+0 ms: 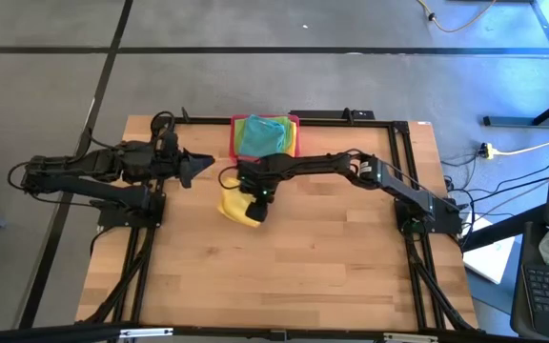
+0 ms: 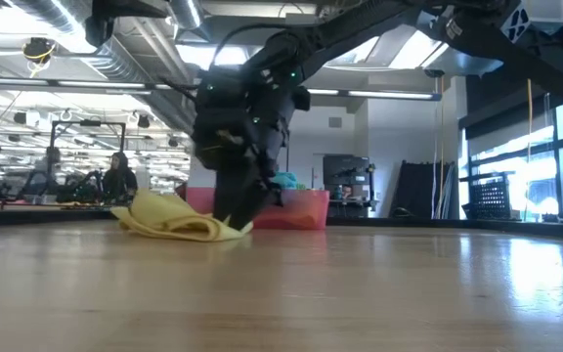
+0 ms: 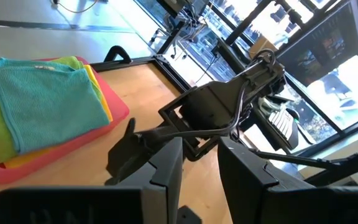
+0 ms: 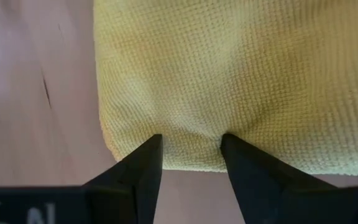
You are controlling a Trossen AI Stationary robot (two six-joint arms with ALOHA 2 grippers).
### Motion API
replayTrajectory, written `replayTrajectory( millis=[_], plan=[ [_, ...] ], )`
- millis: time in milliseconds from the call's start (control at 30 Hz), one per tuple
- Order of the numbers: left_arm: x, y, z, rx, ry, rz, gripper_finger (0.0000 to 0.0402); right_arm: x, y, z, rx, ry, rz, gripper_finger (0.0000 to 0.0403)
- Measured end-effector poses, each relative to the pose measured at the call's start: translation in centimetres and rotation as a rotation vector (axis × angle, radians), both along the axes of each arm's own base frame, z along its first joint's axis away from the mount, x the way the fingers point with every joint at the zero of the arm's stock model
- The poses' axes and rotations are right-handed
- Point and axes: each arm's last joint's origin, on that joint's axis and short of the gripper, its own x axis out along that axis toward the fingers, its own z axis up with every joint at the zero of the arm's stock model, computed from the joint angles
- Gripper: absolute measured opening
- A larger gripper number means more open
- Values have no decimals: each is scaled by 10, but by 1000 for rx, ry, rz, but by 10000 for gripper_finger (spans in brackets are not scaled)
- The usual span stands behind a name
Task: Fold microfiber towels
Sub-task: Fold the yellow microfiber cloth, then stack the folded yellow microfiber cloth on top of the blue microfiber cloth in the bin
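Your yellow towel (image 4: 241, 81) is a soft, nubbly cloth lying in a loose, rumpled fold on the bench (image 1: 284, 276), just in front of the pink tray (image 1: 235, 143). Its folded edge looks rounded and thick. The right hand (image 4: 191, 152) presses down on that edge, its two dark fingers (image 4: 138, 171) standing apart, not pinching the cloth. The tray holds a flat stack with a teal towel (image 3: 48, 106) on top. The left hand (image 3: 197, 168) hangs apart to the side, fingers parted, grasping nothing. You have bare wood all along the bench's near half.
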Motion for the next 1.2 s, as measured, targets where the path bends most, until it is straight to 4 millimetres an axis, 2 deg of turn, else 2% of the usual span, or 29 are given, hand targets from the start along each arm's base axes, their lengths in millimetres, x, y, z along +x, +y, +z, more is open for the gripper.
replayTrajectory(
  millis=[133,533,800,967,1200],
  plan=[
    [0,0,0,1,1,-1,95,-8,1,-1,29,78,22,176],
    [0,0,0,5,3,-3,95,-24,6,-2,82,154,204,176],
    [0,0,-1,-18,6,16,95,-25,3,27,-59,56,289,176],
    [-1,1,-2,-18,11,28,95,-32,-6,46,-46,37,287,176],
    [-1,1,-2,-21,9,30,95,-35,-23,54,-6,-1,264,176]
  ],
)
